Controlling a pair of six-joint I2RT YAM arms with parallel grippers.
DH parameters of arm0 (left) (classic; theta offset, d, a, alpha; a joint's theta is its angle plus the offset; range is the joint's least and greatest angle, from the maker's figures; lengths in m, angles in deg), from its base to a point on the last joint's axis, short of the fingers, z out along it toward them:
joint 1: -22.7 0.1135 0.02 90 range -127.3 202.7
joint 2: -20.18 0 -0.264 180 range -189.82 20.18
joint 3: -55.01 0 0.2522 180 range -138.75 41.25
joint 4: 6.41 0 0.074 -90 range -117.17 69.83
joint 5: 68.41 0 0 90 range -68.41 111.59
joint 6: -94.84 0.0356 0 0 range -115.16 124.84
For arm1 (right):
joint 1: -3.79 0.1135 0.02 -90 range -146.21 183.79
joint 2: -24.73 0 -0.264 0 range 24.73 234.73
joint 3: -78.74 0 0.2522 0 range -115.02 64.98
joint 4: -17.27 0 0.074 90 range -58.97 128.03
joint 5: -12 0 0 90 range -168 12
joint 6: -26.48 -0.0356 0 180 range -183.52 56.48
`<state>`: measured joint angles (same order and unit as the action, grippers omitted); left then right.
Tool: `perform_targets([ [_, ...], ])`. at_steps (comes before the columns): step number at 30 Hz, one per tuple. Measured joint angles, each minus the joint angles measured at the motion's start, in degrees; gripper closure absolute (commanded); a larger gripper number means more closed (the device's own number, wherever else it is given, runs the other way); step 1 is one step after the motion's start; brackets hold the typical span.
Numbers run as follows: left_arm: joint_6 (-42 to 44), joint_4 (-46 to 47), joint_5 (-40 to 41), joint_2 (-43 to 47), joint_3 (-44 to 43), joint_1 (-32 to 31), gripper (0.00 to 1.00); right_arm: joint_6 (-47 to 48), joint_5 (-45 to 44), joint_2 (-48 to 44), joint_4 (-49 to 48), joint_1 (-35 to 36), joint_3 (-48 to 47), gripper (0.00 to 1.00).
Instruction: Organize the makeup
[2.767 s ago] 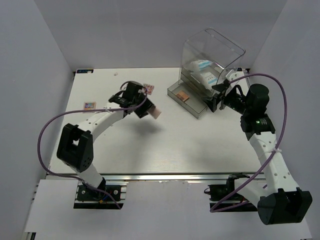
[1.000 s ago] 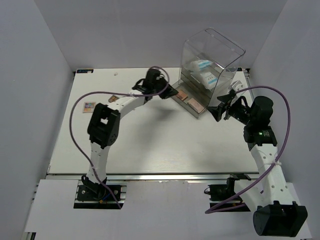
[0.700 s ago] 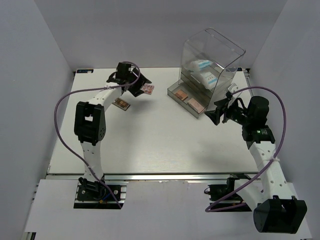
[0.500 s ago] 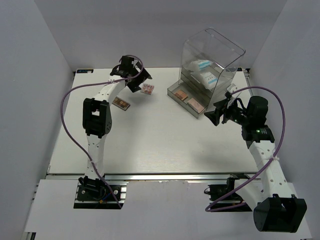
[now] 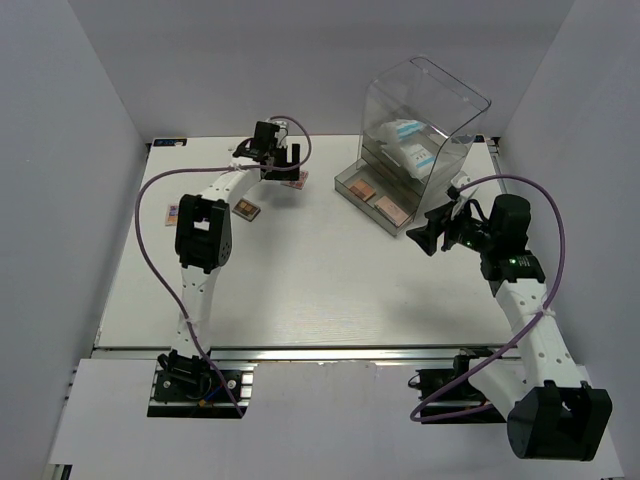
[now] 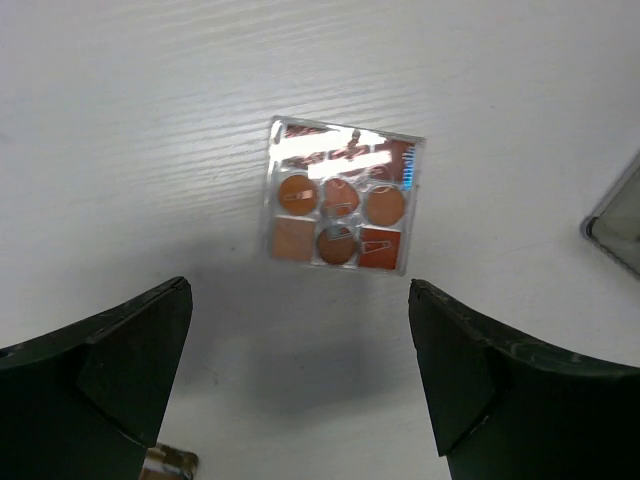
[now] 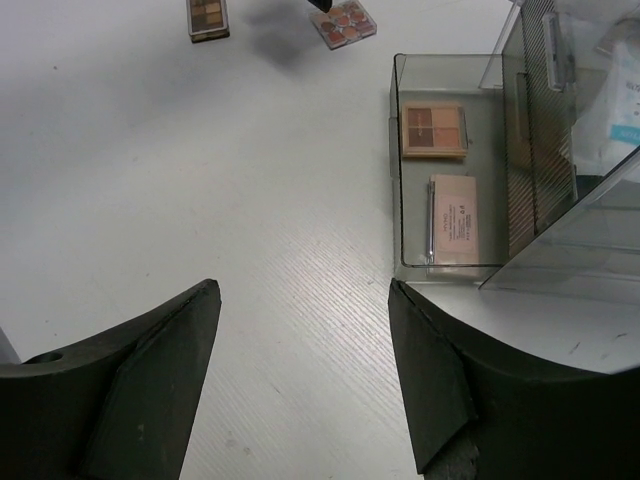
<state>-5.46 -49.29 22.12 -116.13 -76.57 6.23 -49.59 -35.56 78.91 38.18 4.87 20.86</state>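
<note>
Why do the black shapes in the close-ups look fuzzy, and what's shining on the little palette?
Left wrist view: the left gripper's fingers sit near the lens, soft-edged; glare streaks the square palette's lid. Right wrist view: the right gripper's fingers equally soft, drawer sharp.
</note>
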Motion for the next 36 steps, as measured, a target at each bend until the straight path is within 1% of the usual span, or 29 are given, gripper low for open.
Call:
perform_targets([
  [3,6.3,2.8,-1.3,-0.4,0.9,-1.3,0.02,0.0,0.1,1.3,0.0,0.0,0.0,0.27],
  [7,11.3,6.3,-2.3,-1.4,0.5,-2.8,0.02,-0.1,0.2,2.4,0.0,0.0,0.0,0.27],
  [13,15.3,7.0,-2.4,-6.7,-5.8,-4.0,0.02,-0.1,0.2,3.3,-0.1,0.0,0.0,0.27],
  [27,16.7,7.6,2.6,-8.5,-5.6,-3.6,0.02,-0.7,0.2,5.1,-1.6,0.0,0.0,0.26],
  [36,15.1,7.8,3.2,-9.2,-5.6,-3.6,0.02,-1.1,0.2,5.2,-1.7,0.0,0.0,0.26],
])
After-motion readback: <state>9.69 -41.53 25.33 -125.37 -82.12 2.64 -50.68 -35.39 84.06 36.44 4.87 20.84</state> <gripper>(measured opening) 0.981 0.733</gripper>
